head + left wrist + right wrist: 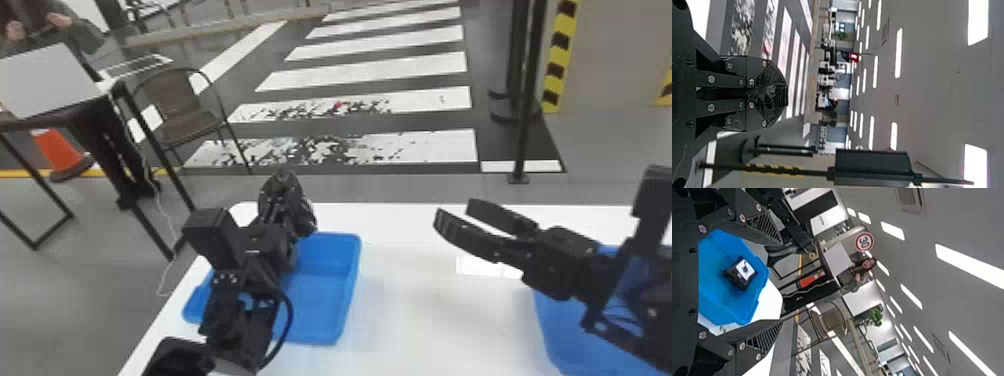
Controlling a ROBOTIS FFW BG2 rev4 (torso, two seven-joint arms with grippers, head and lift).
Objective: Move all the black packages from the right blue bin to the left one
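Two blue bins stand on the white table in the head view. Over the left bin is the left gripper, above its far side. The right gripper is spread wide with nothing between its fingers, and its arm crosses the right bin, hiding much of the inside. Any package there could be missed because of that cover.

In the left wrist view the left gripper is narrow, its fingers drawn together; I can make out no package in it.

In the right wrist view one black package with a white label lies in what I judge to be the left bin. If the right arm carries another across, it could knock the left arm, which crowds the space above that bin. A release too high or too near the rim could let a package bounce out.
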